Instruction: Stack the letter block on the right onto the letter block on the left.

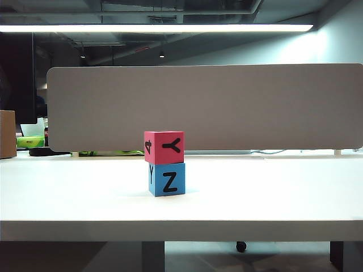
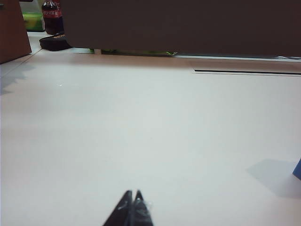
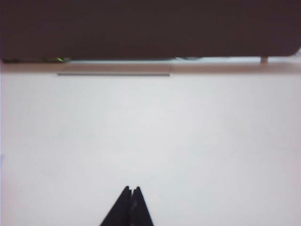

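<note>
A red letter block (image 1: 164, 147) marked Y rests squarely on a blue letter block (image 1: 167, 179) marked Z, mid-table in the exterior view. A sliver of the blue block (image 2: 297, 169) shows in the left wrist view, with its shadow on the white table. My left gripper (image 2: 132, 193) is shut and empty, low over bare table well away from the stack. The right gripper (image 3: 131, 189) is also shut with nothing in it, over bare table; no block shows in its view. Neither arm appears in the exterior view.
A long grey partition (image 1: 204, 107) runs along the table's far edge. At the far left stand a brown box (image 1: 7, 134), a cola bottle (image 2: 51, 14) and green items (image 1: 31, 141). A thin slot (image 2: 247, 72) lies in the table near the partition.
</note>
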